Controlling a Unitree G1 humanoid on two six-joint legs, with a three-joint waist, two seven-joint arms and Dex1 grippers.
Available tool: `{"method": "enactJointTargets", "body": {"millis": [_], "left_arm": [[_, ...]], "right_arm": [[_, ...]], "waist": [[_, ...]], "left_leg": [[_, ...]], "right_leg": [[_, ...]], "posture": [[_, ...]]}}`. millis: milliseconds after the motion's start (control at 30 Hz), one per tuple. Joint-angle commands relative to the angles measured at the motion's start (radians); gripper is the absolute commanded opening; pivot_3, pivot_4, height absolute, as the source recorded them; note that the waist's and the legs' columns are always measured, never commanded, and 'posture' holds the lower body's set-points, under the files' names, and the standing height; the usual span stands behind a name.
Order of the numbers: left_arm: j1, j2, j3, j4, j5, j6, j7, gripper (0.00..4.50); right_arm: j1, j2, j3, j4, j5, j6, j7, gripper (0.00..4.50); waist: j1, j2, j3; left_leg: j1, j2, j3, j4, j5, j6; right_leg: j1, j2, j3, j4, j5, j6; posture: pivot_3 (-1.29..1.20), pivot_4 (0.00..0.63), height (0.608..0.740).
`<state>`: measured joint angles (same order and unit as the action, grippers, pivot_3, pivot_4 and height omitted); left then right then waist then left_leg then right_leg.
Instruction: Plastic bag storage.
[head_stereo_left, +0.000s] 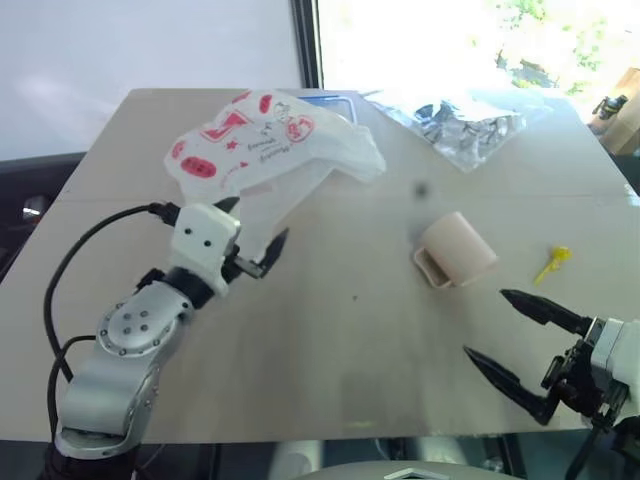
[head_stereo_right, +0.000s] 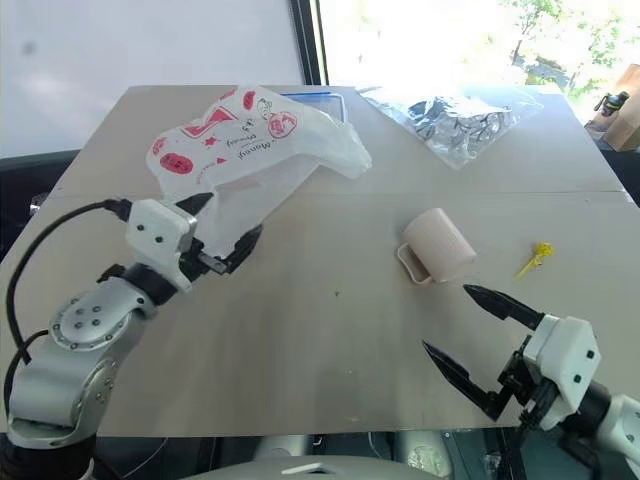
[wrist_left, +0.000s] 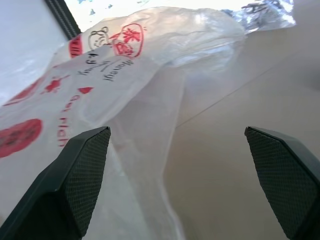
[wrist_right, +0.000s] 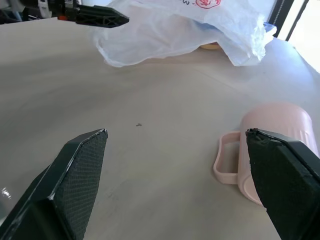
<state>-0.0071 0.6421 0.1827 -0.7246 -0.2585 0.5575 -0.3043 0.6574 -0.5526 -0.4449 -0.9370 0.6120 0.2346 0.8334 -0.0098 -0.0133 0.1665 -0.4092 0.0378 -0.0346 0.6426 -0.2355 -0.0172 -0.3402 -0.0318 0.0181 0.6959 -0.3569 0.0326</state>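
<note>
Setting: Bright window light is seen behind a pale beige tabletop (head_stereo_left: 330, 340), with a dark window post at the far edge.
Plastic bag: the plastic bag (head_stereo_left: 265, 140) is lying crumpled on the far left part of the tabletop; red shapes and lettering are printed on its translucent white film.
Left pincer: the left pincer (head_stereo_left: 252, 238) is held wide open at the near edge of the bag; nothing is gripped. One finger is seen against the bag's film, the other over bare tabletop.
Left wrist view: the bag's loose film (wrist_left: 150, 130) is shown hanging between the two spread fingers (wrist_left: 82, 172); whether either finger touches it cannot be told. Printed lettering is readable as red marks at close range.
Right pincer: the right pincer (head_stereo_right: 468, 336) is held wide open and empty above the near right part of the tabletop, well apart from the bag.
Cup: a beige cup (head_stereo_left: 455, 250) is lying on its side right of centre, handle toward the near edge.
Right wrist view: the cup (wrist_right: 272, 150) is shown just beside one finger; the left pincer's finger tip (wrist_right: 97, 16) and the bag are seen beyond.
Clear bag: a clear bag with silvery contents (head_stereo_right: 455, 115) is placed at the far right.
Yellow item: a small yellow object (head_stereo_left: 552, 262) is lying right of the cup; its kind cannot be told.
Blue item: a blue edge (head_stereo_right: 315, 97) is seen behind the plastic bag.
</note>
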Motion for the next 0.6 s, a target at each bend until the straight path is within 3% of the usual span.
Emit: {"method": "enactJointTargets", "body": {"millis": [33, 200, 300, 400, 500, 600], "left_arm": [[-0.065, 0.025, -0.026, 0.004, 0.141, 0.085, 0.097, 4.50], [-0.225, 0.029, -0.147, 0.160, 0.273, 0.202, 0.144, 4.50], [-0.306, 0.029, -0.198, 0.296, 0.332, 0.166, 0.146, 4.50], [-0.337, 0.016, -0.167, 0.346, 0.316, 0.129, 0.117, 3.72], [-0.350, -0.002, -0.116, 0.335, 0.273, 0.095, 0.083, 2.26], [-0.373, -0.051, -0.051, 0.287, 0.172, 0.126, 0.029, 1.01]], "right_arm": [[0.010, 0.000, -0.018, 0.025, -0.023, -0.062, 0.026, 4.48], [0.010, 0.027, 0.007, 0.061, -0.076, -0.107, 0.001, 4.48], [0.015, 0.042, 0.026, 0.064, -0.115, -0.126, -0.018, 4.48], [0.005, 0.029, 0.047, 0.042, -0.194, -0.081, -0.084, 4.50], [-0.041, -0.007, 0.076, 0.021, -0.305, 0.025, -0.181, 4.50], [-0.131, -0.074, 0.126, -0.021, -0.249, 0.171, -0.194, 4.50]], "waist": [[0.002, 0.000, 0.000], [0.008, 0.000, 0.000], [0.008, 0.000, 0.000], [-0.001, 0.000, 0.000], [-0.002, -0.001, 0.000], [0.000, -0.001, 0.000]], "left_leg": [[0.000, 0.000, 0.000, 0.000, 0.000, 0.000], [0.001, -0.001, 0.000, 0.000, 0.000, 0.000], [0.000, -0.001, 0.000, 0.000, 0.000, 0.000], [-0.001, -0.001, 0.000, 0.000, 0.000, -0.001], [-0.003, -0.001, 0.000, 0.000, 0.002, -0.004], [-0.004, -0.001, 0.000, 0.001, 0.003, -0.005]], "right_leg": [[0.000, 0.000, 0.000, 0.000, 0.000, 0.000], [0.000, 0.001, -0.002, 0.001, 0.000, 0.000], [0.000, 0.001, -0.001, 0.001, 0.000, 0.000], [-0.002, 0.001, 0.000, 0.001, 0.000, 0.000], [-0.004, 0.000, 0.000, 0.000, 0.000, 0.000], [-0.004, 0.000, -0.001, 0.001, 0.000, 0.000]], "posture": [[0.00, 0.150, 0.740], [0.00, 0.150, 0.740], [0.00, 0.150, 0.740], [0.00, 0.150, 0.740], [0.00, 0.150, 0.740], [0.00, 0.150, 0.740]]}}
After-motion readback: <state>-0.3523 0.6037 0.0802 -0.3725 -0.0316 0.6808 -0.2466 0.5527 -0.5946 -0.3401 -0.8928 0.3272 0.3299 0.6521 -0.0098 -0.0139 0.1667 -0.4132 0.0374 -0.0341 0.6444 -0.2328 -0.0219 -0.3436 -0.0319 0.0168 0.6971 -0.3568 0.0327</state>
